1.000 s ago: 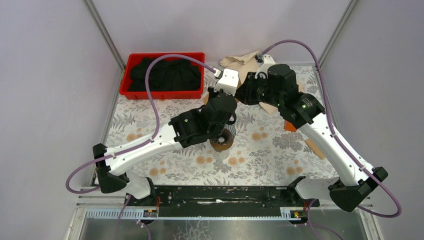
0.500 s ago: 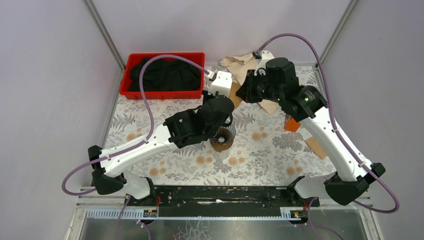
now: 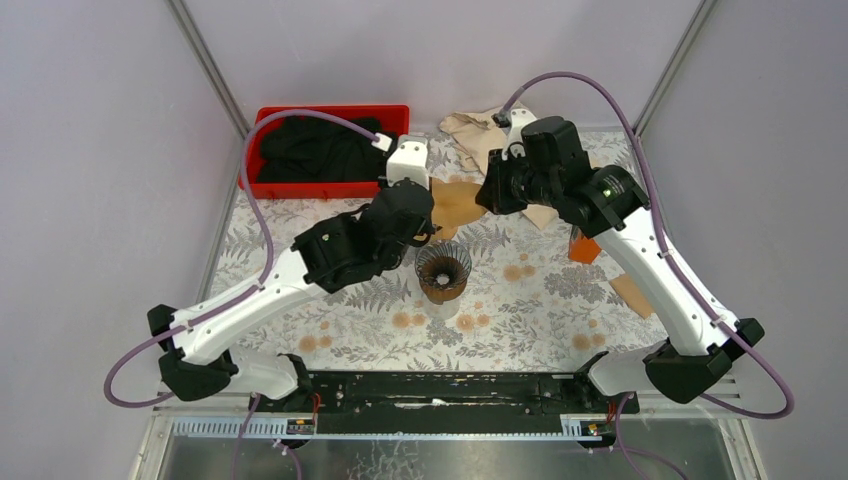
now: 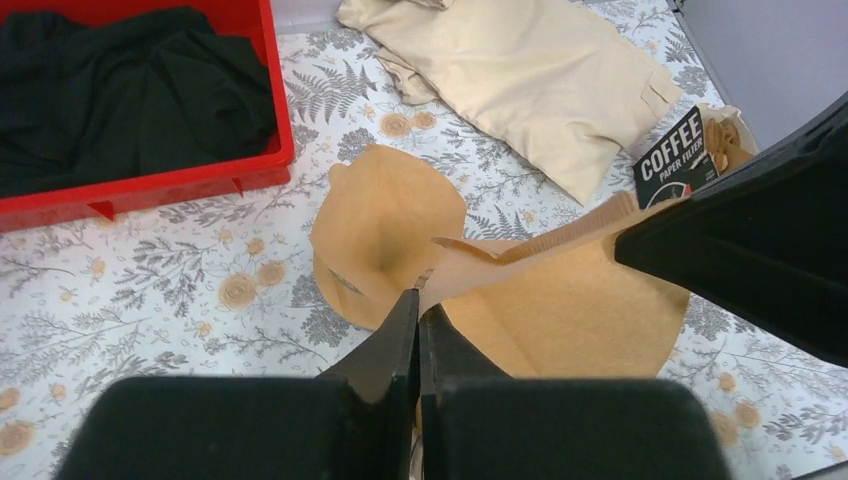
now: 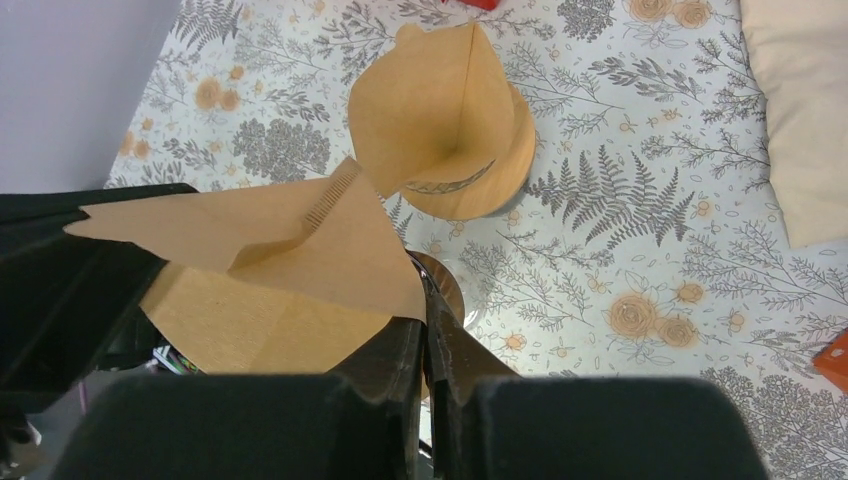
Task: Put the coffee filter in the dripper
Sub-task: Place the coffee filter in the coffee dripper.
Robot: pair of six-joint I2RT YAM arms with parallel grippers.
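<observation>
Currently I see both arms meeting over the far middle of the desk (image 3: 520,300), sharing one coffee filter (image 4: 560,300) between them. The left jaws are clenched on its edge: in the left wrist view the two fingers press together at lower centre with the paper's corner trapped at their tips, and the filter fans out to the right of them. The right jaws are likewise clamped on the same filter; in the right wrist view the brown sheet spreads to the left of the closed tips, filling the centre-left of the frame. So the filter is held up off the desk, pinched between the two pairs of jaws. From above, tan paper shows between the two wrists, just above the dripper (image 3: 443,270) in the frame; the dripper stands on the desk at mid-frame, apart from both jaws. A second filter (image 4: 385,240), opened into a cone, lies on the desk beyond the held one. A red bin (image 3: 325,187) holding black cloth (image 3: 320,150) sits upper left, a beige cloth (image 4: 520,80) upper centre, and a filter packet (image 4: 672,155) just beside it.
</observation>
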